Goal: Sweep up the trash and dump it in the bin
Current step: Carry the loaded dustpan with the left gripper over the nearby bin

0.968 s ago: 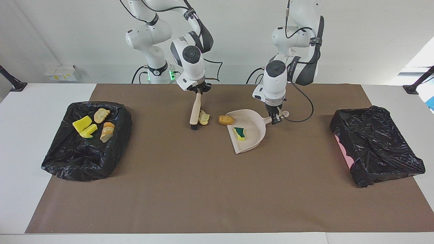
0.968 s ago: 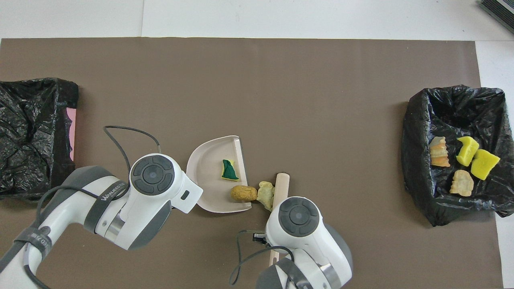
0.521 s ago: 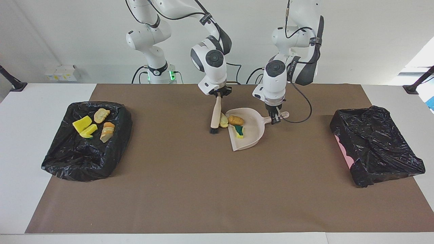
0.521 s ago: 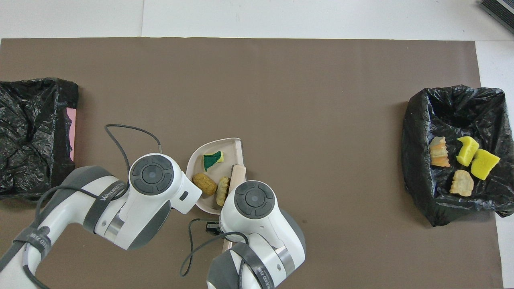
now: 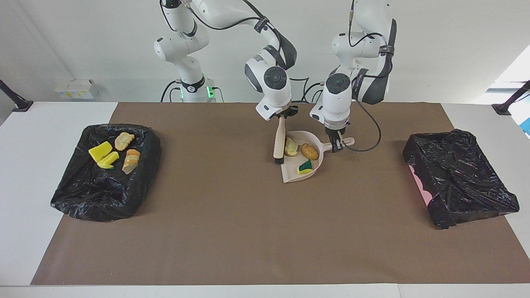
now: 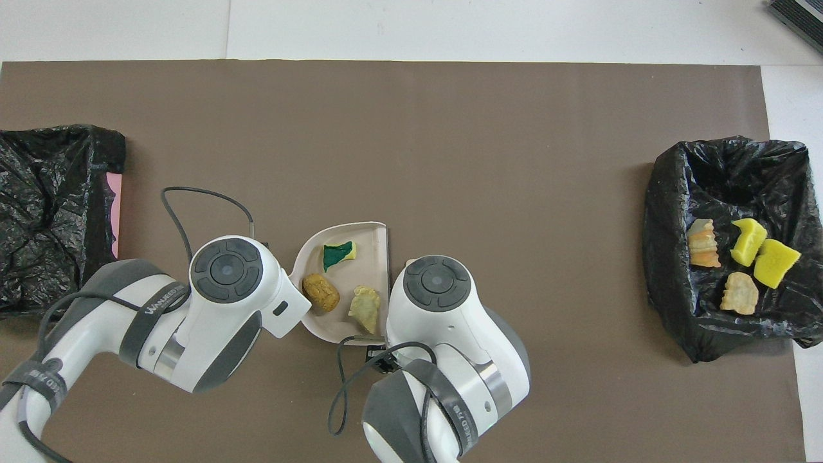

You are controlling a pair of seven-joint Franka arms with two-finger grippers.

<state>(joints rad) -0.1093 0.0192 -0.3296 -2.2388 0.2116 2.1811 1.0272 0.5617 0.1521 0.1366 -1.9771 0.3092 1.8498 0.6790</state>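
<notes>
The right gripper (image 5: 282,114) is clamped on the brush (image 5: 279,142) handle, its fingers closed around it. The brush is held roughly level, pointing away from the robots, with its black bristles near the open mouth of the dustpan (image 5: 290,176). It is raised and moving away from the pan.

The left gripper (image 5: 338,142) has its fingers closed on the dustpan's handle, on the side of the pan toward the left arm's end of the desk. That grip keeps the pan steady. From the facing view I cannot say for sure whether the pan's lip lies flat on the mat or is slightly raised.

Three pieces of trash sit inside the dustpan. The pale beige lump (image 5: 291,147) lies just inside the pan's mouth and nearer the robots. The orange-brown bun (image 5: 309,151) lies next to it, toward the pan's handle. The green-and-yellow sponge (image 5: 305,167) is the farthest of the three from the robots. With all three in the pan, the sweeping looks done, and the lift and tip probably come next.

Well away from the dustpan, toward the right arm's end of the desk, a black-lined bin (image 5: 78,198) already holds four pieces (image 5: 114,154). These are yellow sponge blocks and beige lumps. A second black-lined bin (image 5: 459,178) stands toward the left arm's end, also well apart from the pan.
</notes>
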